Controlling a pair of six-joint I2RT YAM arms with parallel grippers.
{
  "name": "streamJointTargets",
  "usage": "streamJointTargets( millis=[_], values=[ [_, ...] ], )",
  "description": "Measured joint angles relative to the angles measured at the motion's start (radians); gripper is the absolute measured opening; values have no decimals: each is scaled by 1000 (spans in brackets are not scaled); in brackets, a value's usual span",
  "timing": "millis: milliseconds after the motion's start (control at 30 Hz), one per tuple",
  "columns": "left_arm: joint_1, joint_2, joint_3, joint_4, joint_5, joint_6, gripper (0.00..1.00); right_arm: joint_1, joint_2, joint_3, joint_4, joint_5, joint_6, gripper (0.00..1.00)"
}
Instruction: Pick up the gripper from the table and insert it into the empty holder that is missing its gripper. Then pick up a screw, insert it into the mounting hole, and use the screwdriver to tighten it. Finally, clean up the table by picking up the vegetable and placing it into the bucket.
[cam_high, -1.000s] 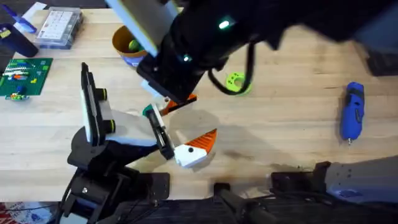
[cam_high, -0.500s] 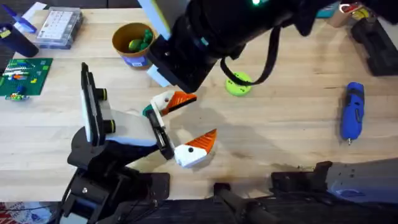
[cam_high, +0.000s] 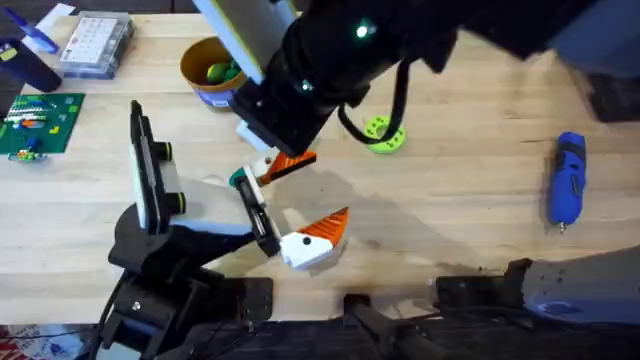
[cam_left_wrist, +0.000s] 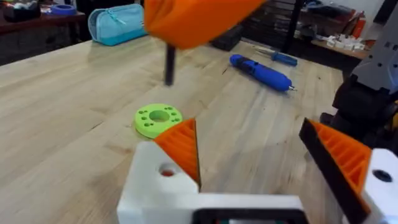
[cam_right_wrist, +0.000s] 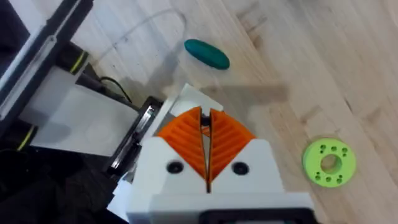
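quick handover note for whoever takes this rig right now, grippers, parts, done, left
Left gripper: open, holding nothing.
Right gripper: pads shut, low over the stand; whether it grips anything cannot be told.
The gripper sits at the teal end of the holder; seating not confirmable.
Screwdriver lies on the table at the far right, untouched.
Vegetable is still on the table, so cleanup is not done.
Left: confirm the insertion, then place a screw and tighten it, then put the vegetable in the bucket.
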Motion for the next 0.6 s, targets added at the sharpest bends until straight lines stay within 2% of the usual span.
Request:
streamJointTargets(
  millis=[600],
  values=[
    [0, 0, 0, 0, 0, 0, 986, 0, 4, -123, 68, -67, -8, 9]
  ],
)
